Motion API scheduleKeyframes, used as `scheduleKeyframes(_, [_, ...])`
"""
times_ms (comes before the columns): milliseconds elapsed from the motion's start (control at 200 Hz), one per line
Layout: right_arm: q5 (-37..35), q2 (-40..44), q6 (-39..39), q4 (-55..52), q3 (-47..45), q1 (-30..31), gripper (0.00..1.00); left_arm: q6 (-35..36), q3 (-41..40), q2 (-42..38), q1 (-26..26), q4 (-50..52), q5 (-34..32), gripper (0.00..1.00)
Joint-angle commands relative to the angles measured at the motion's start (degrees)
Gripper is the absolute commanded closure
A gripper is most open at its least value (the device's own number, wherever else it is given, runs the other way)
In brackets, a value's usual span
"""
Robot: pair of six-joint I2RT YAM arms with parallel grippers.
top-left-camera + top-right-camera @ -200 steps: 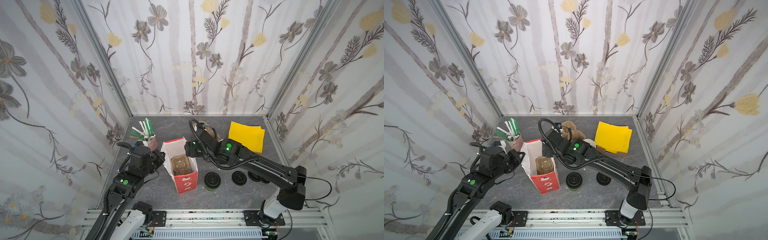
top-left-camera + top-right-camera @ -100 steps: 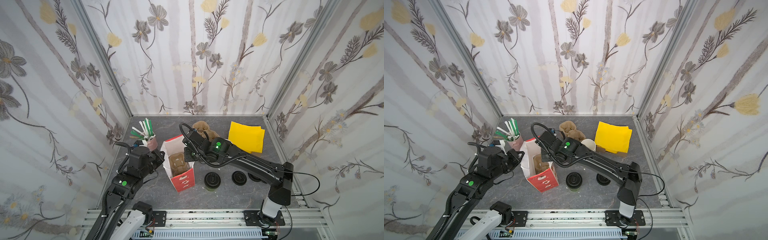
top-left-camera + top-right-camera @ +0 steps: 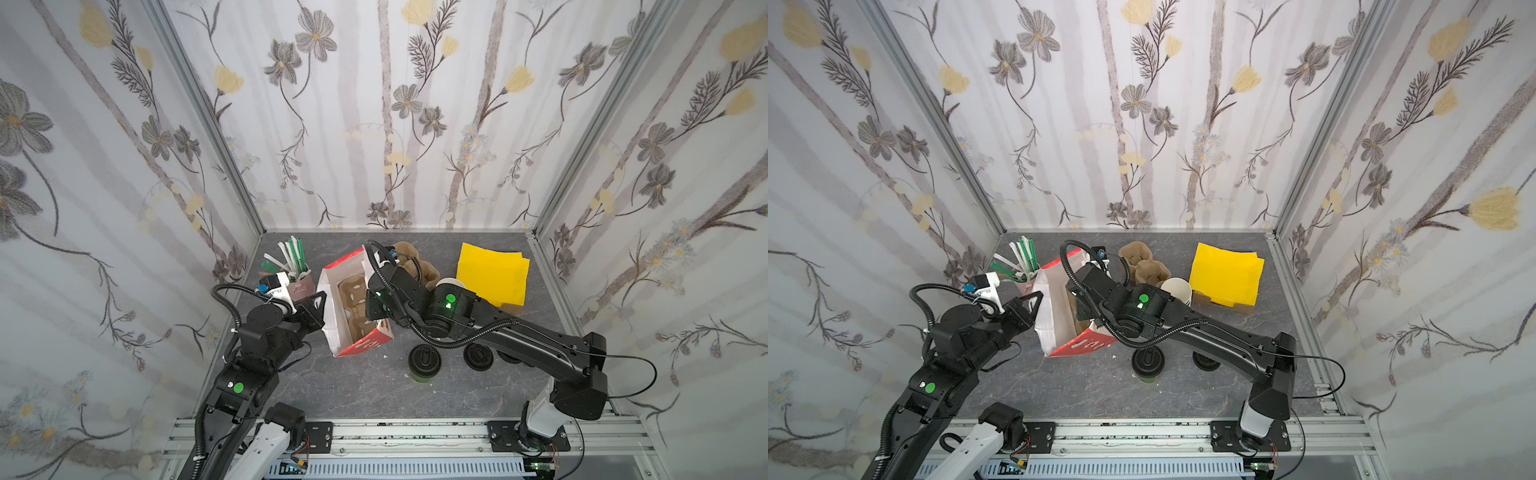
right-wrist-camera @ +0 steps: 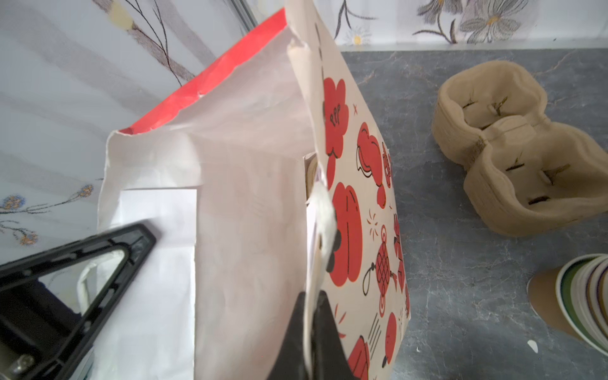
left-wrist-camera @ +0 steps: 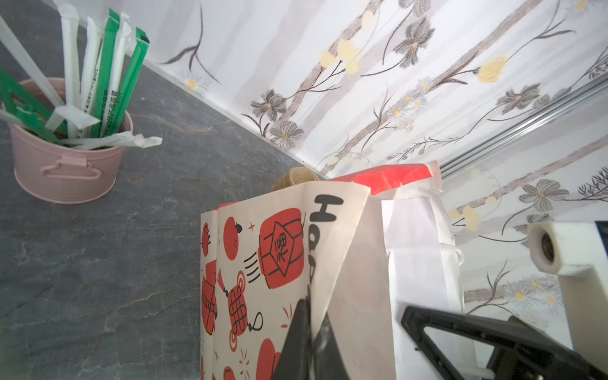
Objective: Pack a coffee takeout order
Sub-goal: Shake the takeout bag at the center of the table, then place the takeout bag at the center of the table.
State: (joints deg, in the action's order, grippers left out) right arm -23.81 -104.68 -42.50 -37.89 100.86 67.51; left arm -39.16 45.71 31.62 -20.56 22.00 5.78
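Note:
A red-and-white paper bag point(image 3: 336, 328) point(image 3: 1054, 320) stands open at mid-table with a brown cup carrier point(image 3: 353, 299) inside. My left gripper point(image 5: 307, 307) point(image 3: 324, 301) is shut on the bag's left rim point(image 5: 279, 250). My right gripper point(image 4: 311, 301) point(image 3: 369, 305) is shut on the opposite rim point(image 4: 250, 197). The small cup with the black lid point(image 3: 424, 362) point(image 3: 1147, 362) stands on the table in front of the bag. Yellow napkins point(image 3: 492, 272) point(image 3: 1227, 272) lie at the back right. Green and white straws point(image 3: 293, 257) point(image 5: 108, 75) stand in a pink bucket point(image 5: 65, 164).
Loose black lids point(image 3: 478, 356) lie under the right arm. A stack of lidless cups point(image 3: 1177, 289) point(image 4: 579, 296) and spare brown carriers point(image 3: 1144, 264) point(image 4: 513, 158) sit to the right of the bag. Walls close in on three sides.
My right gripper moved left to the bag's right rim and shut on it. The bag's mouth now stands wider and tilted. The left gripper kept its hold.

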Motion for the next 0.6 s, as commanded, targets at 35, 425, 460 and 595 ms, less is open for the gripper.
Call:
scheduleKeyframes(35, [-4.92, 1.66, 2.6, 8.72, -4.09, 0.43, 1.0, 5.99, -1.96, -1.63, 0.07, -7.65, -0.84, 1.0])
scheduleKeyframes(425, [-3.56, 3.92, 1.37, 12.58, -11.21, 0.96, 1.0, 5.25, -6.2, -4.28, 0.08, -11.39, -0.97, 1.0])
scheduleKeyframes(460, [-2.73, 3.71, 0.65, 11.77, -11.12, 0.98, 1.0, 3.5, -6.41, -4.13, 0.07, -11.09, -0.69, 1.0])
scheduleKeyframes(595, [0.98, 1.89, -3.64, 6.23, -9.28, 0.96, 1.0, -5.61, -6.41, -1.59, 0.08, -7.01, 2.6, 1.0])
